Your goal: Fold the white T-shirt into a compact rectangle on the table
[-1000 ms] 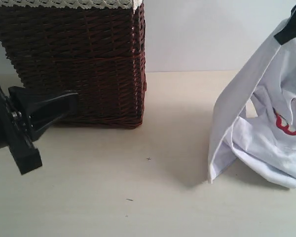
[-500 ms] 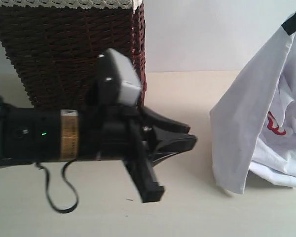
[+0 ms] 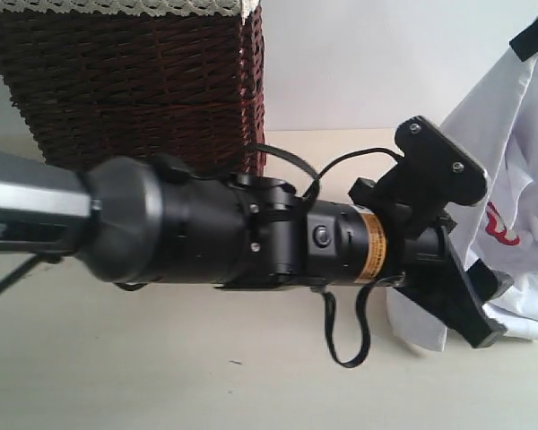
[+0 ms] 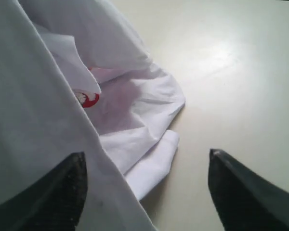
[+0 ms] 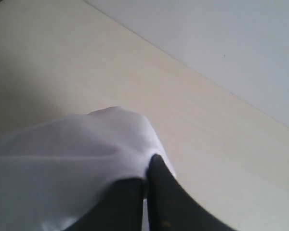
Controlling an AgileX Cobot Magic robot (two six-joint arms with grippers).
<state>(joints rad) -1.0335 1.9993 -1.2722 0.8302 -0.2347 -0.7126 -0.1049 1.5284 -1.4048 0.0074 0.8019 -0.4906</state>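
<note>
The left gripper has swung over from the basket, jaws now spread at the white T-shirt, which the right gripper pinches above the table, so a second grasp looks close.

White T-shirt: soft cloth, matt, creased.
Table: smooth, matt, with a faint sheen.
Basket: dark woven wicker, rough and ribbed. White lace trim along the basket's top rim.
Left arm, in front of the basket: smooth black semi-gloss housing; plastic or metal cannot be told.
Left gripper: black, matt, finely grained.
</note>
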